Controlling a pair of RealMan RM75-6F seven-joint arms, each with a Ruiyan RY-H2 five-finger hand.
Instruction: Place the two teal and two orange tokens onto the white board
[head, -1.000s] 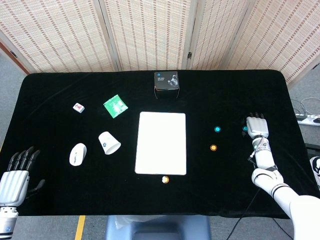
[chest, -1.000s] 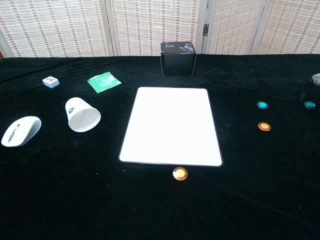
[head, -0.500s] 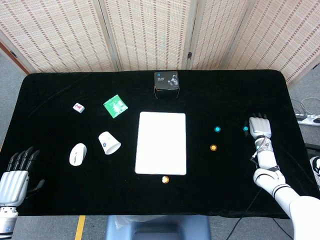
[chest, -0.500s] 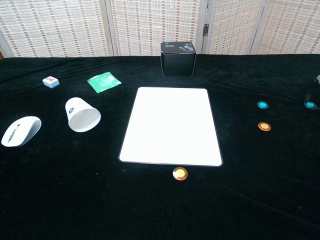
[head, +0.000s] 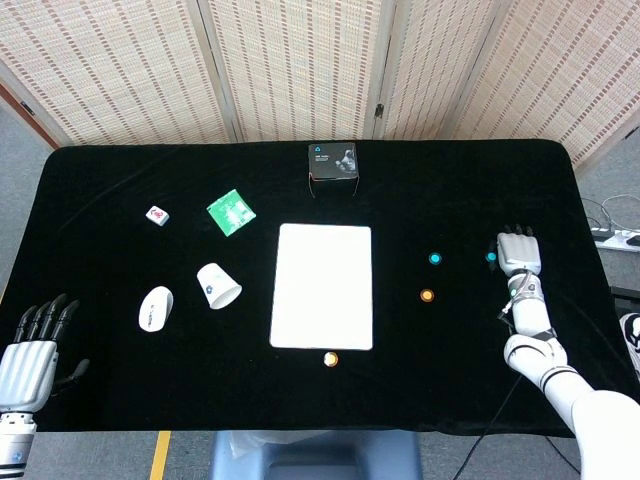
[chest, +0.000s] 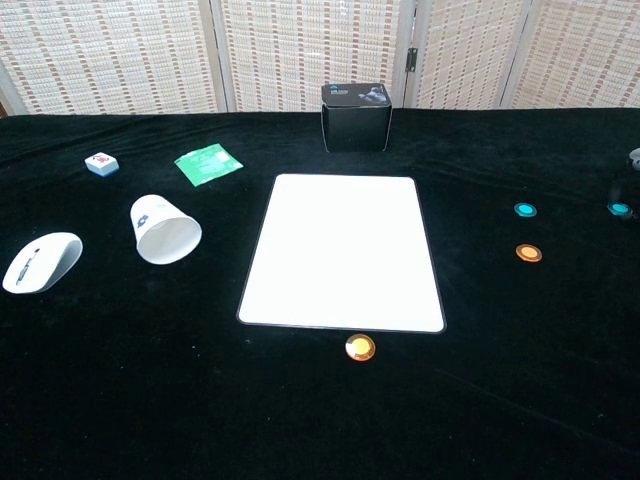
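- Right robot hand (head: 519, 256) is being held flat, fingers extended, nothing gripped, just beside the far-right teal token (head: 491, 257).
- Left robot hand (head: 30, 345) is being kept open and empty at the tabletop (head: 100, 180) edge.
- All four tokens are lying off the board (head: 322, 286): another teal (head: 435, 258), one orange (head: 427, 295), one orange (head: 331, 358) just below the board.
- A clean pinch is judged to be needed on the thin disc.
- No writing is being resolved on the black box (head: 333, 162).

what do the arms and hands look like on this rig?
Left hand: silver-grey back plate, black fingers. Right hand: same silver-grey back and dark fingers, on a slim wrist with a small teal spot and a thin dark cable, widening into a glossy white arm.
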